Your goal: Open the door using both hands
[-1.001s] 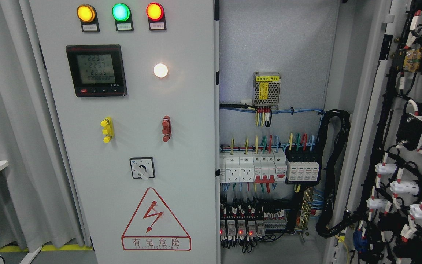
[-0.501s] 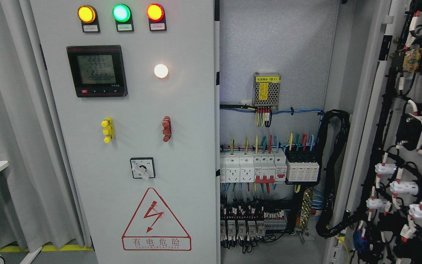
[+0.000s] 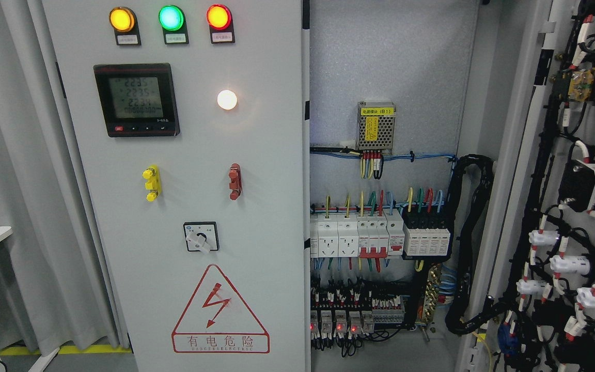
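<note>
- Door on the right [image 3: 561,170] stands swung wide open at the picture's right edge, its inner face turned toward the camera and covered in black cable looms and white connectors
- Left door [image 3: 184,206] is shut and fills the middle-left of the view, flat to the camera
- Neither robot hand nor arm shows anywhere in the head view, so the state of the fingers cannot be told
- On the left door, three round lamps sit in a row at the top: amber lamp [image 3: 121,19], green lamp [image 3: 171,18], red lamp [image 3: 218,16]
- Below them a black digital meter [image 3: 136,99] shows lit figures, with a glowing white lamp [image 3: 226,99] to its right
- A yellow handle [image 3: 151,183] and a red handle [image 3: 234,181] sit at mid-height, well apart
- A rotary switch [image 3: 201,237] is just above the red warning triangle [image 3: 220,310]
- Inside the open cabinet, a row of white breakers [image 3: 357,235] sits below a small power supply [image 3: 376,127]
- Grey curtain [image 3: 13,181] hangs to the left of the cabinet
</note>
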Robot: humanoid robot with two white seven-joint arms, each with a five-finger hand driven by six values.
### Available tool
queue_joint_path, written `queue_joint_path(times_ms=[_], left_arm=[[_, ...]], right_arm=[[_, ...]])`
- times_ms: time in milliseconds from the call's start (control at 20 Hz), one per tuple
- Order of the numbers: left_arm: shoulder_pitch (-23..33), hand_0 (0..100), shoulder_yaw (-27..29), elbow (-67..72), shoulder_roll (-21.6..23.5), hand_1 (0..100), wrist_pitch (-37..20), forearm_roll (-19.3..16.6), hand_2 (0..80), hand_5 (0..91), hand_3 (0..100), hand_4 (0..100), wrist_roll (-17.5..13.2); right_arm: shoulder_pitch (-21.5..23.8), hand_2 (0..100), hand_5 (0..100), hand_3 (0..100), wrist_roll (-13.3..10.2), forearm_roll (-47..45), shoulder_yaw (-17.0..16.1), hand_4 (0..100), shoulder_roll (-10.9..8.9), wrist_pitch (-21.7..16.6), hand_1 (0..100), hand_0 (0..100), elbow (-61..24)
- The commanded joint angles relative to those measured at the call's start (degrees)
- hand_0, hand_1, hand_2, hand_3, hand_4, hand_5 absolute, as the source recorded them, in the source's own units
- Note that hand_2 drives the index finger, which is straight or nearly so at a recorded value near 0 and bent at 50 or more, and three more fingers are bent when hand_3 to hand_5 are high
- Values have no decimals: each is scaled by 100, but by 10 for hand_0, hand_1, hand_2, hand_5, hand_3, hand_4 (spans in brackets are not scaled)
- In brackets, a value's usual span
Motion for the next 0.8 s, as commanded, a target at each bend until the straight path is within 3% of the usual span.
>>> queue_joint_path(times_ms=[0,250,501,751], left_arm=[[73,291,177,477,-132,0,-83,-32,29,0,28,34,19],[73,290,177,477,-96,0,-153,-32,29,0,28,34,11],[73,290,185,477,-96,0,-197,-32,29,0,28,34,11],[37,290,185,469,-88,0,-381,-32,29,0,28,34,11]], right_arm=[[-500,0,0,0,-16,309,612,0,147,15,0,219,-2386],[-1230,0,0,0,-16,619,630,0,428,32,0,219,-2474],[-1862,0,0,0,-34,724,560,0,446,32,0,219,-2509],[-2092,0,0,0,-34,1023,156,0,455,32,0,219,-2650]])
